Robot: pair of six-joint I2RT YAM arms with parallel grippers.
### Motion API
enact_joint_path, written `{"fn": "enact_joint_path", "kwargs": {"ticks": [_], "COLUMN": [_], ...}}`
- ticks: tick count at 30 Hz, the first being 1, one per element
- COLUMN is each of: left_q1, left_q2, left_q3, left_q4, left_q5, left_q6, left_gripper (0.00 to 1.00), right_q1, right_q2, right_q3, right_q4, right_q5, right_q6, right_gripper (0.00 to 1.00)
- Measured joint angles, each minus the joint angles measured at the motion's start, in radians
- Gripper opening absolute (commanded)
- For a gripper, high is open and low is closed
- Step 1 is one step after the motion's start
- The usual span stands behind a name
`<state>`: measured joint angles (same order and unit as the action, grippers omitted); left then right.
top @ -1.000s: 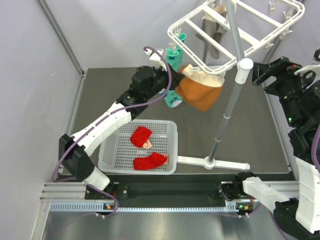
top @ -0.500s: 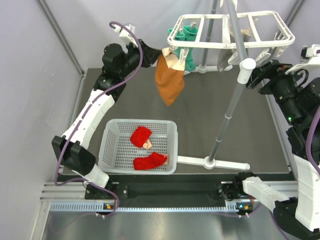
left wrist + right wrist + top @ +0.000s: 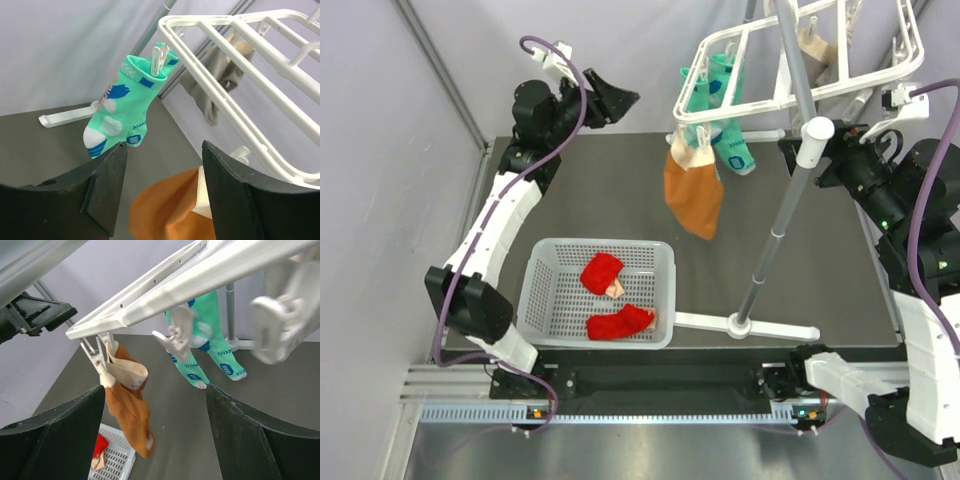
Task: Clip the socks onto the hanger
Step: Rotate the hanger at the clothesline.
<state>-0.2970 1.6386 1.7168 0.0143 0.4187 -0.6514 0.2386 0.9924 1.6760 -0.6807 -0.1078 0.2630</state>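
Observation:
The white hanger point(image 3: 790, 95) rides on its grey pole point(image 3: 772, 240). Two mint-green socks point(image 3: 725, 120) hang clipped at its left side, seen also in the left wrist view point(image 3: 125, 107) and the right wrist view point(image 3: 215, 347). Two red socks point(image 3: 603, 272) lie in the basket. My left gripper point(image 3: 620, 98) is open and empty, to the left of the hanger and apart from it; through its jaws point(image 3: 165, 185) an orange-brown sock point(image 3: 175, 210) shows. My right gripper point(image 3: 802, 158) is open and empty beside the pole, under the frame point(image 3: 155, 435).
The orange-brown sock point(image 3: 693, 195) hangs from a clip at the hanger's left corner. Beige socks point(image 3: 815, 45) hang on the far side. The white perforated basket point(image 3: 545, 262) sits at the front left. The hanger's white foot point(image 3: 760, 327) lies right of it.
My left gripper opened and drew back to the upper left, away from the orange-brown sock, which stays clipped. The hanger frame has turned and tilted, and the sock has swung right.

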Motion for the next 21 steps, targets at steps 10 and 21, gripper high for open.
{"fn": "enact_joint_path", "kwargs": {"ticks": [10, 21], "left_q1": [-0.045, -0.467], "left_q2": [-0.295, -0.223], "left_q3": [-0.271, -0.278], "left_q4": [0.224, 0.315], "left_q5": [0.052, 0.055], "left_q6": [-0.125, -0.046], "left_gripper": [0.49, 0.60], "right_q1": [0.000, 0.000], "right_q2": [0.035, 0.034], "right_q3": [0.006, -0.001], "right_q4": [0.008, 0.042], "right_q5": [-0.002, -0.037], "right_q6": [0.009, 0.065], "right_gripper": [0.73, 0.77]}}
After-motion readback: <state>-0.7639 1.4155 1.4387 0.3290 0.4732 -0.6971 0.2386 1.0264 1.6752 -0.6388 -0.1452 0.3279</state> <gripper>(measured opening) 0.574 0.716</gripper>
